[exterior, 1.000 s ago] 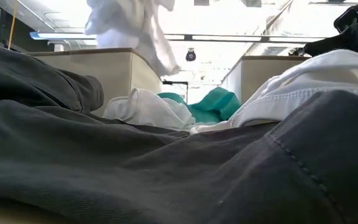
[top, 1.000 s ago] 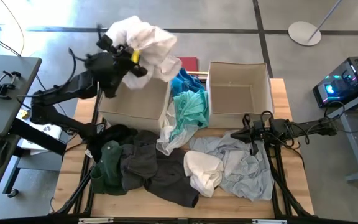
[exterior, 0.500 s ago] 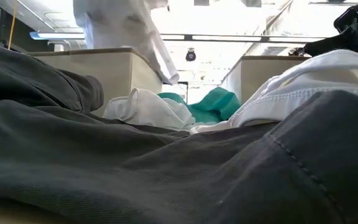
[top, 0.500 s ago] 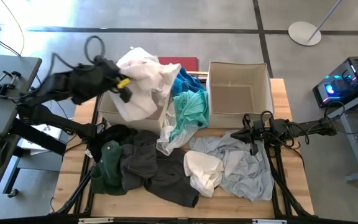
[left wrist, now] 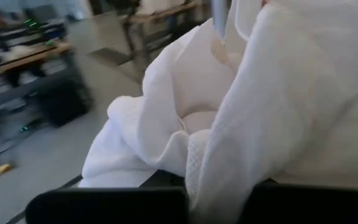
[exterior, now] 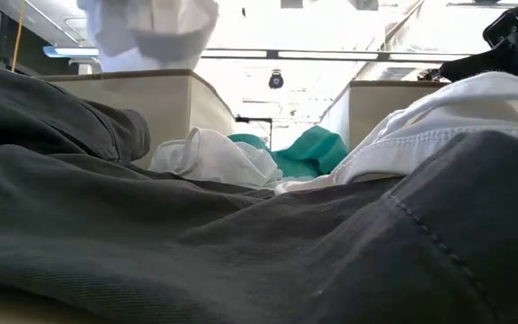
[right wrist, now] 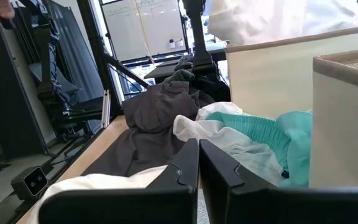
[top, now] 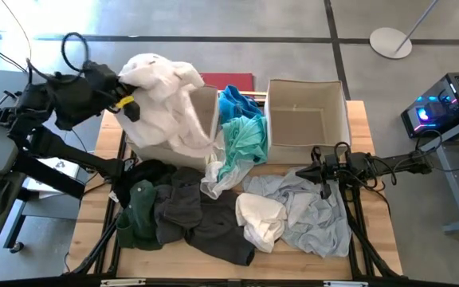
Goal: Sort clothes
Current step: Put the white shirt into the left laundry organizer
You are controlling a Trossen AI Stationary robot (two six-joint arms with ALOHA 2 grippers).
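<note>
My left gripper is up over the left side of the left beige bin, shut on a white garment. The garment hangs over that bin and shows at the top of the low view. My right gripper is shut and empty just above a pale grey garment in front of the right bin. Teal, bright blue, dark green, charcoal, black and cream garments lie on the table. My left gripper pinches a bunched fold of the white garment between its two fingers. The fingers come level from the table's left side. The garment hangs below and beside them over the left bin; whether its lower end touches the bin, I cannot tell.
The two beige bins stand side by side at the table's far half. The teal and blue garments lie between them. A red flat object sits behind the left bin. The charcoal garment fills the near part of the low view.
My left gripper has swung from above the left bin's far side toward the table's left edge, carrying the white garment. The garment has followed and now hangs spread over the left bin rather than bunched at its far right corner.
</note>
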